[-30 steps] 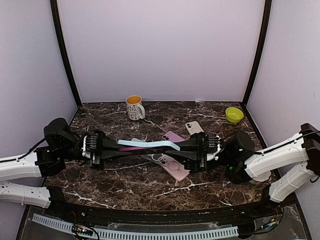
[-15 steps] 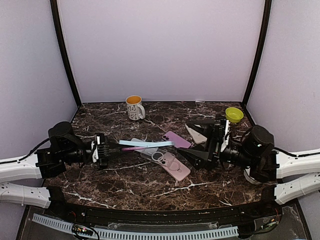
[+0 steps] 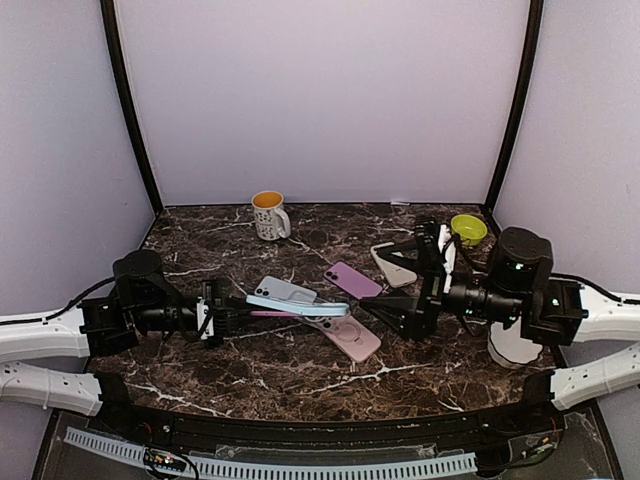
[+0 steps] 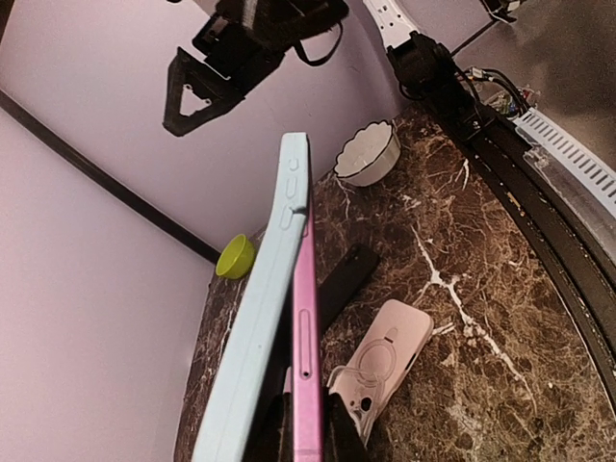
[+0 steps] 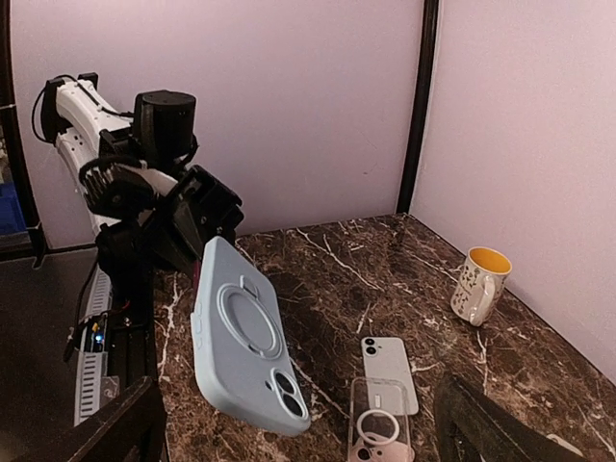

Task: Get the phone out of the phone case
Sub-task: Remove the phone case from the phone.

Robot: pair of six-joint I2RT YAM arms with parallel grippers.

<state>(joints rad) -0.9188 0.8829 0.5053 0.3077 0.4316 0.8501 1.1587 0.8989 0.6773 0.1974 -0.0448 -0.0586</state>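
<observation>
we note: l gripper (image 3: 232,310) pressed together, pinching near end of pink phone w/ light-blue phone case (image 3: 290,297) tilted away from it there, still on at far end. pair held level, clear of table (image 3: 300,375), over its middle. case reaches further out than phone. r gripper (image 3: 390,275) spread wide, holding nothing, apart from case's far end. underneath: pinkish case w/ ring (image 3: 352,337), white phone (image 3: 392,265). mug (image 3: 268,214) back left, green bowl (image 3: 467,229) back right.
</observation>
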